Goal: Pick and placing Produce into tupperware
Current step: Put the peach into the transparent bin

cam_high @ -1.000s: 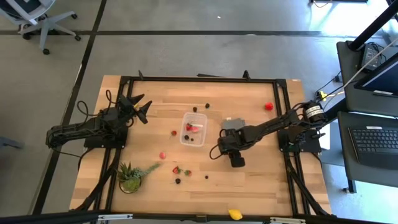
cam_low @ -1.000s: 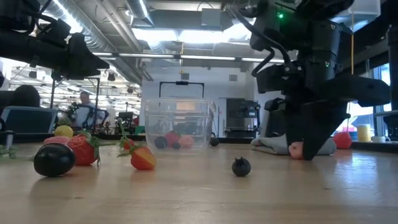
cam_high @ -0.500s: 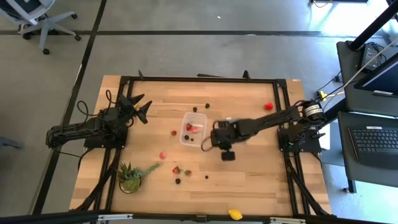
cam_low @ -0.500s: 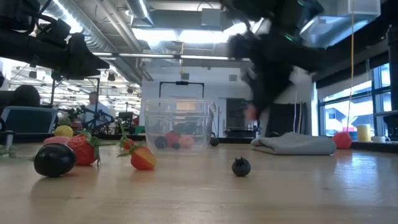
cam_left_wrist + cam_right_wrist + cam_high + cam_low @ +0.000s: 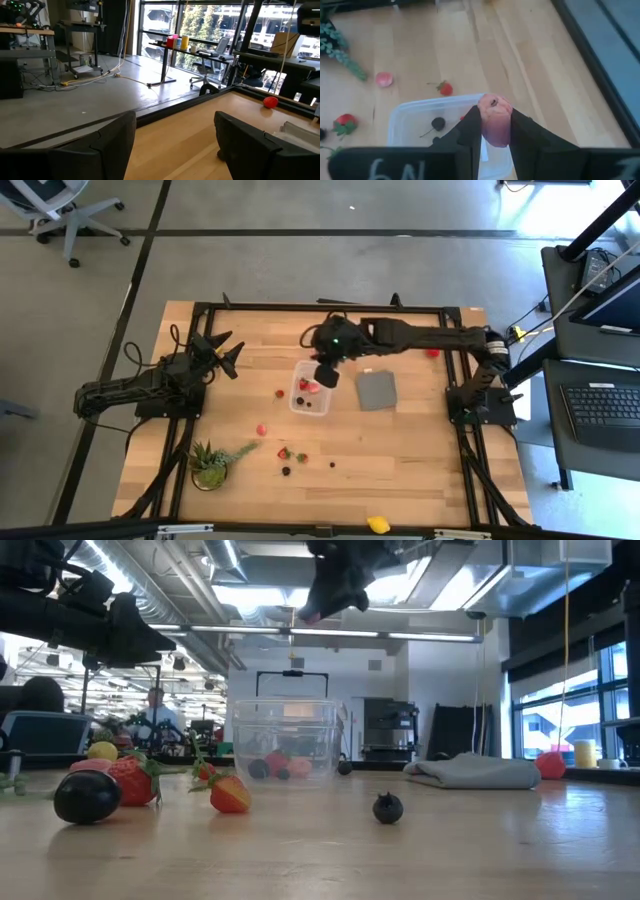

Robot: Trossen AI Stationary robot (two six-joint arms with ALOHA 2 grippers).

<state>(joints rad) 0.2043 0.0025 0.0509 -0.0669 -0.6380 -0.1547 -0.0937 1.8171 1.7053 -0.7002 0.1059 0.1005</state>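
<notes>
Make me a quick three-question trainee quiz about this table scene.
1. True or false: the right gripper is shut on a pink fruit piece.
2. Where is that gripper? A) above the tub B) beside the plant C) over the grey pad
3. Fill in: the left gripper waits at the table's left side with fingers ____.

Key: 1 true; 2 A; 3 open.
</notes>
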